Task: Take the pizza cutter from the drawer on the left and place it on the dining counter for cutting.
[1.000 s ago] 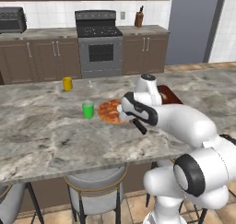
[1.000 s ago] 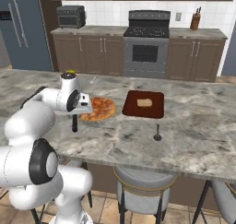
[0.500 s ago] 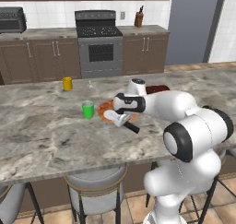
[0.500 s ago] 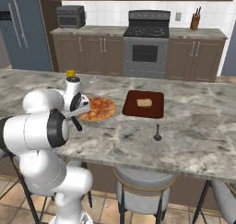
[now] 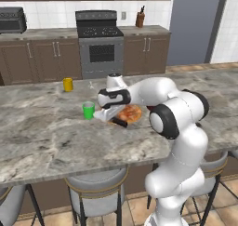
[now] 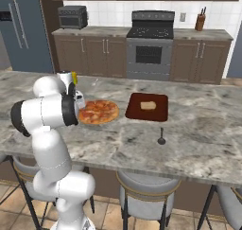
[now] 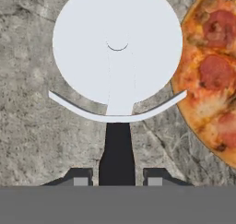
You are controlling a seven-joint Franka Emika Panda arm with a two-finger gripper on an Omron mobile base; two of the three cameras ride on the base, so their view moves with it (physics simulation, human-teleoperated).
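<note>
Fingers clamped on the black handle of the pizza cutter.
At centre frame of the hand view, the cutter's white wheel sits over the grey marble bench, with the pizza at the right edge. In the left base view, the cutter lies mid-frame between the green cup and the pizza.

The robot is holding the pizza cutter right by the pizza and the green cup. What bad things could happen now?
1. The green cup stands close beside the gripper, so a swing of the arm could perhaps tip it over.
2. The pizza cutter hangs next to the pizza; set down carelessly, its wheel might land on the toppings instead of the dining counter.
3. The fingers pinch just part of the handle, so it might slip.
</note>
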